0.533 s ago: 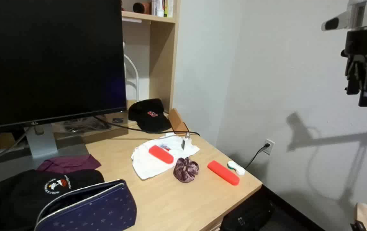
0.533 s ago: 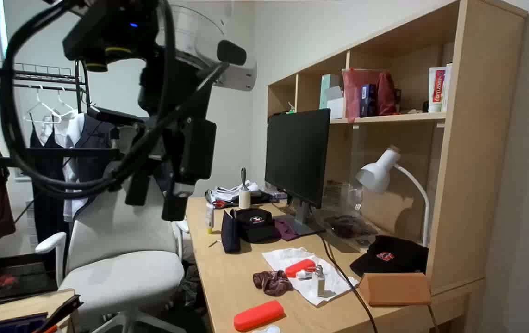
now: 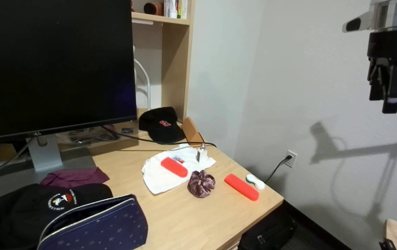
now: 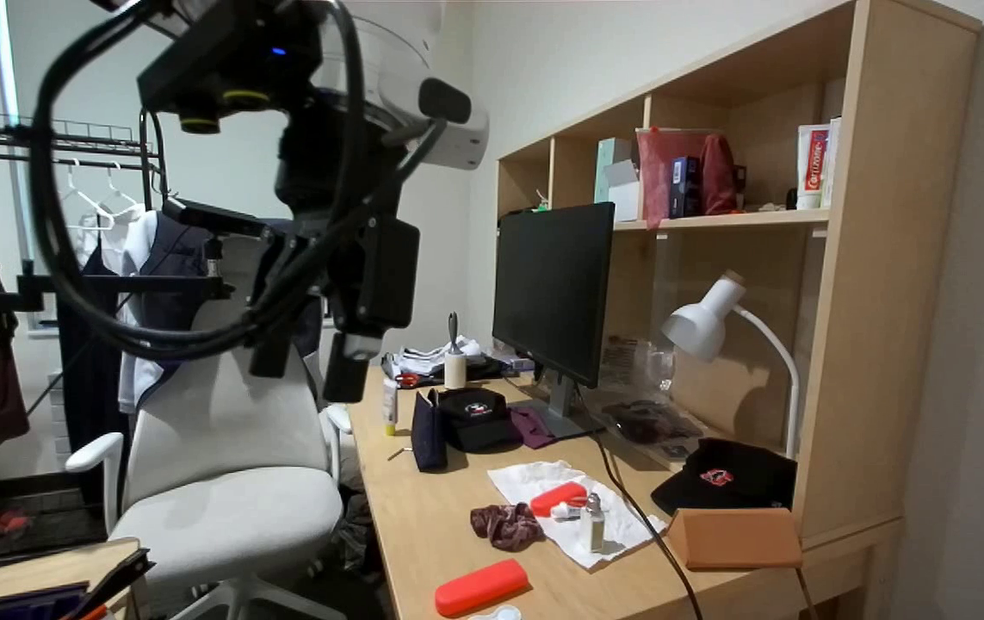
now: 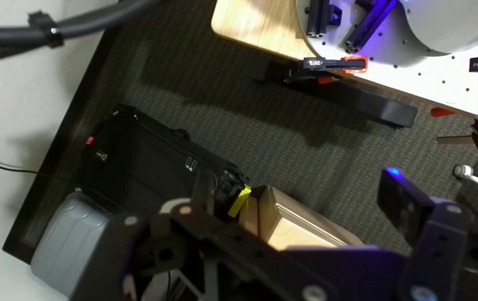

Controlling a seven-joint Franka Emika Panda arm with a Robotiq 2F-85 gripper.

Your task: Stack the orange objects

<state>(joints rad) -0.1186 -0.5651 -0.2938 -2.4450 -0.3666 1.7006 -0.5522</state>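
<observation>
Two flat, oblong red-orange blocks lie apart on the desk. The far block (image 3: 174, 167) lies on the white sheet (image 3: 160, 180); it also shows in an exterior view (image 4: 558, 499). The near block (image 3: 241, 187) lies on bare wood near the desk's corner, and also in an exterior view (image 4: 482, 588). My gripper (image 3: 383, 100) is high in the air, off to the side of the desk and away from both blocks; it also shows in an exterior view (image 4: 306, 366). In the wrist view the gripper (image 5: 301, 200) is open and empty over the floor; no block shows there.
A dark maroon scrunchie (image 3: 201, 184) lies between the blocks. A small bottle (image 3: 201, 153) stands on the sheet. A white lens case (image 3: 255, 181) lies beside the near block. A cable (image 4: 646, 530), a monitor (image 4: 553, 293) and a blue pouch (image 3: 101, 225) are around.
My gripper has shifted slightly toward the desk, still open. The blocks and the other things on the desk have not moved.
</observation>
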